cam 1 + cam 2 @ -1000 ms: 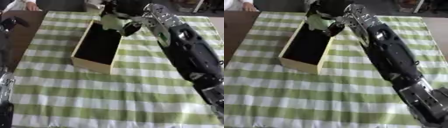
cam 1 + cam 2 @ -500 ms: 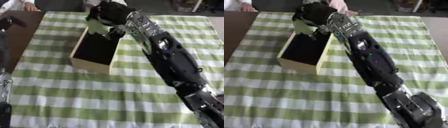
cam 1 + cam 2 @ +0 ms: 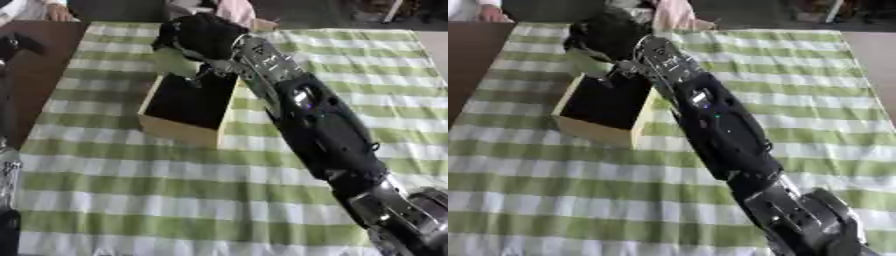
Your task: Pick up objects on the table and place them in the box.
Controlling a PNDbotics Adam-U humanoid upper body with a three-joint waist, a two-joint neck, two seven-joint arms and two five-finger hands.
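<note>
Right hand over the far end of the wooden box, fingers curled around a pale green object. Object sits above the box's 10 o'clock edge. Box lies on the green checked cloth.

I see my right hand as matt black with glossy dark casing down the arm. Under it, the box looks like pale bare wood, dark inside. Beneath lies soft green-and-white checked cloth; far left, smooth brown tabletop.
</note>
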